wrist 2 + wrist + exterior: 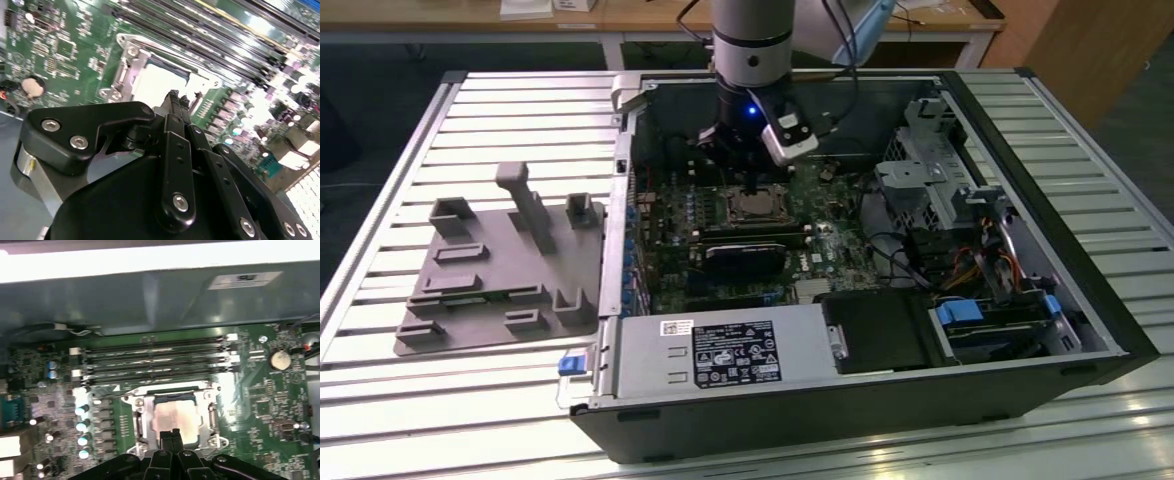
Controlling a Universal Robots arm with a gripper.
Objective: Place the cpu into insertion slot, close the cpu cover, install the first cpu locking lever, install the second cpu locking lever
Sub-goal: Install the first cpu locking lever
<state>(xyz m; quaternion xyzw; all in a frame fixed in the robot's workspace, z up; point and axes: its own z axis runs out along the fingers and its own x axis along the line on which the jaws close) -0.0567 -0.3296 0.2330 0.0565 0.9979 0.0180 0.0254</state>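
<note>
Your fingers point(165, 440) are pressed together, empty, tips over the cpu cover point(142, 415) edge; long black slots point(155, 360) crowd beside it.

A robotics lab or test workshop: an open black metal computer case point(881, 425) lies on a ribbed silvery aluminium surface point(520, 120) beside a grey moulded plastic fixture tray point(467, 320), under a grey robot arm point(750, 40), with pale wooden benches point(654, 15) behind.

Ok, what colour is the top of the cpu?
The cpu has a pale silvery-beige metal top, which shows best in the first wrist view.
</note>
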